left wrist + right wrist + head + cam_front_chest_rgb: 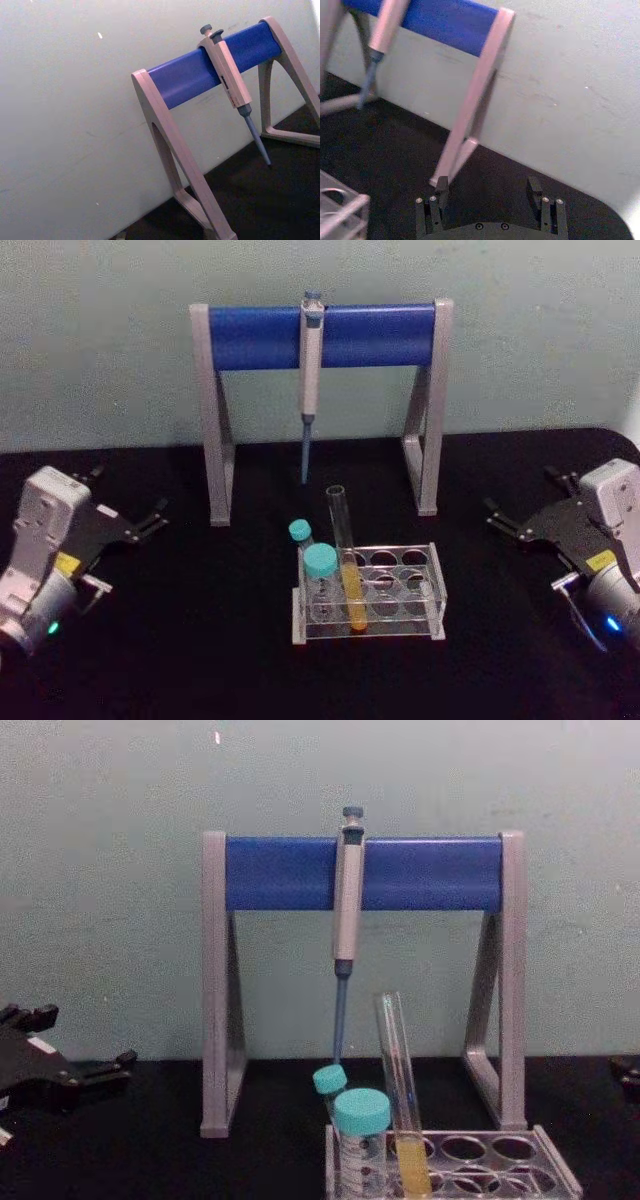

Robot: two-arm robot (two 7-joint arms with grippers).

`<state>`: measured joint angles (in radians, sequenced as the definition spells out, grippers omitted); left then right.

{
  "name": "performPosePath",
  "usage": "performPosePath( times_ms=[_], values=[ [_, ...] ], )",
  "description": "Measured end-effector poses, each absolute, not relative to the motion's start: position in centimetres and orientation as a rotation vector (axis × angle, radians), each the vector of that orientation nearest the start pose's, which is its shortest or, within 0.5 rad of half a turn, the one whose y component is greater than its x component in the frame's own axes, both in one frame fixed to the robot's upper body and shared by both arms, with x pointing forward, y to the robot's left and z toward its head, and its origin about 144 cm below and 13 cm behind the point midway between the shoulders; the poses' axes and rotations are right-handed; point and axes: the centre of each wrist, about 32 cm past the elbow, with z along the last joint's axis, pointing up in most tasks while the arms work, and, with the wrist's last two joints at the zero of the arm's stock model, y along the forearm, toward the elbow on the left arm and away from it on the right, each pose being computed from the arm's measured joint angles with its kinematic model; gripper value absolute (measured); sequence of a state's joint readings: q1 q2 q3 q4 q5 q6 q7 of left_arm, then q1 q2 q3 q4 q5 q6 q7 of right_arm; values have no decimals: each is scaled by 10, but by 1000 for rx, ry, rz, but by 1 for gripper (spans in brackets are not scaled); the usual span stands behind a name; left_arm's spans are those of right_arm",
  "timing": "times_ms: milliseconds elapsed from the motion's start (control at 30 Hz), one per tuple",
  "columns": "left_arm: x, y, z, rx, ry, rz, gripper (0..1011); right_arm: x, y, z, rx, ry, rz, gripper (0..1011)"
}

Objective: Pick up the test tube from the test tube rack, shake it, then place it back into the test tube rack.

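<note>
The test tube (pixel 346 562), a long clear uncapped tube with yellow-orange liquid at its bottom, stands slightly tilted in the test tube rack (pixel 437 592), a low translucent tray near the table's front centre. From the chest the test tube (pixel 399 1085) rises out of the rack (pixel 556 1166). My left gripper (pixel 152 519) rests open on the table far to the left, nothing between its fingers. On the far right sits my right gripper (pixel 498 521), open and empty too. Its two black fingers (pixel 440 189) stand well apart in the right wrist view.
Two teal-capped vials (pixel 320 565) stand in the rack's left end, beside the tube. Behind the rack a grey-and-blue pipette stand (pixel 250 337) holds a hanging pipette (pixel 311 360). Black tabletop lies bare between each gripper and the rack.
</note>
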<state>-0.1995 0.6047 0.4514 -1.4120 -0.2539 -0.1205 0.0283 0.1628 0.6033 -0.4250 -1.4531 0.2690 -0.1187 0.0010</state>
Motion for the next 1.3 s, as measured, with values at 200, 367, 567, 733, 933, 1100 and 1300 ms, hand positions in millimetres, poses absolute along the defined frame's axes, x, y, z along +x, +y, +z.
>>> performPosePath(
  times_ms=[200, 367, 567, 733, 933, 1100, 1300],
  values=[
    [489, 310, 1140, 304, -285, 1248, 1001, 466, -302, 1150, -220, -193, -1145, 1000],
    [489, 310, 1140, 305, -285, 1248, 1001, 455, -295, 1157, -175, -102, -1047, 1000],
    [489, 310, 1140, 304, -285, 1248, 1001, 450, -287, 1166, -137, -23, -927, 1000],
    [489, 310, 1140, 305, -285, 1248, 1001, 453, -281, 1173, -129, 36, -807, 1000],
    [489, 310, 1140, 304, -285, 1248, 1001, 464, -274, 1180, -144, 47, -679, 1000],
    [489, 310, 1140, 304, -285, 1248, 1001, 476, -269, 1184, -155, 47, -605, 1000],
    [489, 310, 1140, 305, -285, 1248, 1001, 492, -262, 1187, -157, 49, -565, 1000]
  ],
)
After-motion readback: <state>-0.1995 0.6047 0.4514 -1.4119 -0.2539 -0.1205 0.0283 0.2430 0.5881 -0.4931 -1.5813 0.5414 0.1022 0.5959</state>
